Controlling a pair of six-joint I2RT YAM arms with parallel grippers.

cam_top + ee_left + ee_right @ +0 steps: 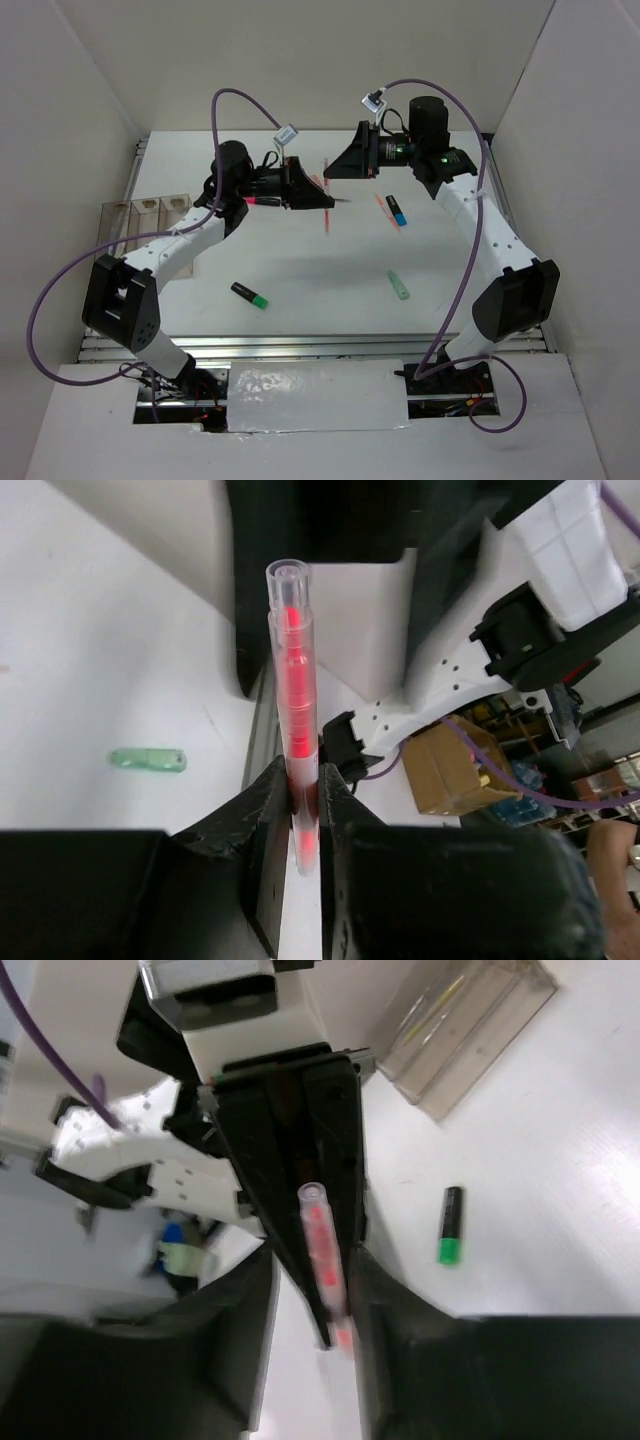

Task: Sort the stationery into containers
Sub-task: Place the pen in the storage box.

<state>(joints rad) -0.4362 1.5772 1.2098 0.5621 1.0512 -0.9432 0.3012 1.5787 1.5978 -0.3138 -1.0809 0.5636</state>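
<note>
A thin red pen (297,700) in a clear barrel hangs above the table's middle. My left gripper (305,800) is shut on its lower part. My right gripper (312,1270) faces the left one from the right, open, jaws apart around the same pen (322,1245), which lies close to one finger. From above, both grippers (318,197) (335,170) meet at the pen (327,215). The containers (145,215), clear brownish bins, stand at the left edge. A black-green highlighter (250,295) and a mint one (399,285) lie on the table.
A pink highlighter (262,201) lies under the left arm. A blue-black highlighter (396,210) and a thin red stick (383,207) lie near the right arm. White walls close in the table on three sides.
</note>
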